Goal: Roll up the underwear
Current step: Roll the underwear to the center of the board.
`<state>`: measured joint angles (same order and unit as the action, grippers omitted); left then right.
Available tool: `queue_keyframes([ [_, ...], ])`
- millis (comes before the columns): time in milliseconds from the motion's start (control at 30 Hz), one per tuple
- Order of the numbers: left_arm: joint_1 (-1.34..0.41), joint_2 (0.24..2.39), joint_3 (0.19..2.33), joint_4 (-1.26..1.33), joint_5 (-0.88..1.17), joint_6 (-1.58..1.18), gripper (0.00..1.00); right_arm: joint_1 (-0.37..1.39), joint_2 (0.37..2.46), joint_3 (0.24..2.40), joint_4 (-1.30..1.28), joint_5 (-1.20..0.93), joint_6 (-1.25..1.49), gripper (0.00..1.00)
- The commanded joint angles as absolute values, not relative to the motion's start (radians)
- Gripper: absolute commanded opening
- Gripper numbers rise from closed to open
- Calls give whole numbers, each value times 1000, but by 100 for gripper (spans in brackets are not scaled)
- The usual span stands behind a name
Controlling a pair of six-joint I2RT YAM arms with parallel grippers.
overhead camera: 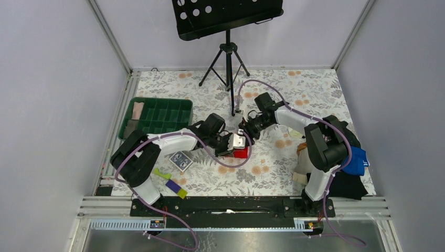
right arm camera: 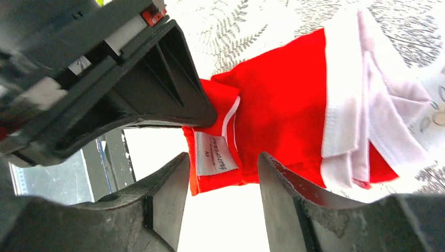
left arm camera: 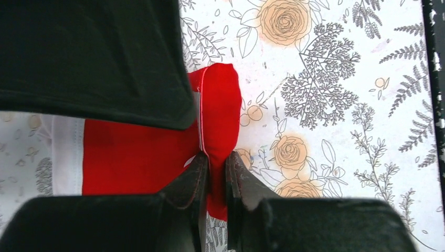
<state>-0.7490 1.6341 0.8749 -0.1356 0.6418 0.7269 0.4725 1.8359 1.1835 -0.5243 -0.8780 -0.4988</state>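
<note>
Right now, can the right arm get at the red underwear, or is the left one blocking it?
Probably yes. The right gripper has its open jaws astride the underwear at its labelled edge. The left gripper pinches a fold close beside it, crowding but apparently not blocking.

We find the bright red soft cloth underwear (overhead camera: 242, 153) at mid-table, the left gripper (left arm camera: 216, 165) at its left edge and the right gripper (right arm camera: 223, 173) just beyond it; the green plastic compartment tray (overhead camera: 162, 100) sits far left.

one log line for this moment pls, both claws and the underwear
left claw: shut on underwear fold | right claw: open, at the labelled edge | underwear: bunched between both claws
</note>
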Motion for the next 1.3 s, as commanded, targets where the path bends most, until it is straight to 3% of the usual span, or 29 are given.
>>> queue_keyframes([
  [0,-754,1690,967,-290,748,699,0,441,1814,1176,-515,-860,-406,58],
  [467,-685,1934,1196,-551,1036,562,0,286,1814,1291,-448,-768,-282,57],
  [800,-637,2214,1462,-796,1069,635,0,234,1385,921,-101,-523,-380,61],
  [1067,-632,2433,1711,-1006,1050,614,0,555,1048,581,-139,-495,-893,59],
  [1267,-630,2451,1701,-1010,1057,589,1,681,1094,545,-82,-454,-1010,59],
])
